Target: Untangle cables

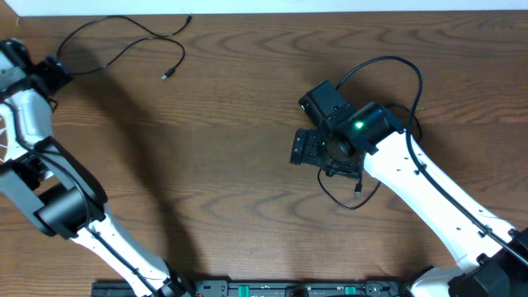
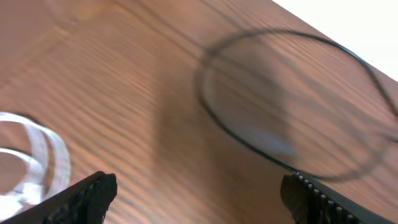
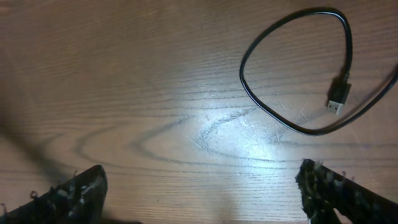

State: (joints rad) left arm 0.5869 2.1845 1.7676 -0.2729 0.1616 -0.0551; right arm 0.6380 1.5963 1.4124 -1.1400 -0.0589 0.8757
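One black cable [image 1: 124,41] lies as a loose strand at the back left, its plug end [image 1: 166,75] free on the table. It shows blurred as a loop in the left wrist view [image 2: 273,149]. My left gripper [image 1: 56,73] [image 2: 199,193] is open and empty above the wood, next to that strand's left end. A second black cable [image 1: 404,66] lies in a loop under my right arm. In the right wrist view its loop [image 3: 261,102] and USB plug [image 3: 336,98] lie flat. My right gripper [image 1: 304,148] [image 3: 202,186] is open and empty, short of that loop.
A blurred whitish curved band [image 2: 43,149] sits at the left edge of the left wrist view; I cannot tell what it is. The wooden table [image 1: 231,124] ends at a white back edge [image 1: 330,7]. The arm bases stand along the front edge.
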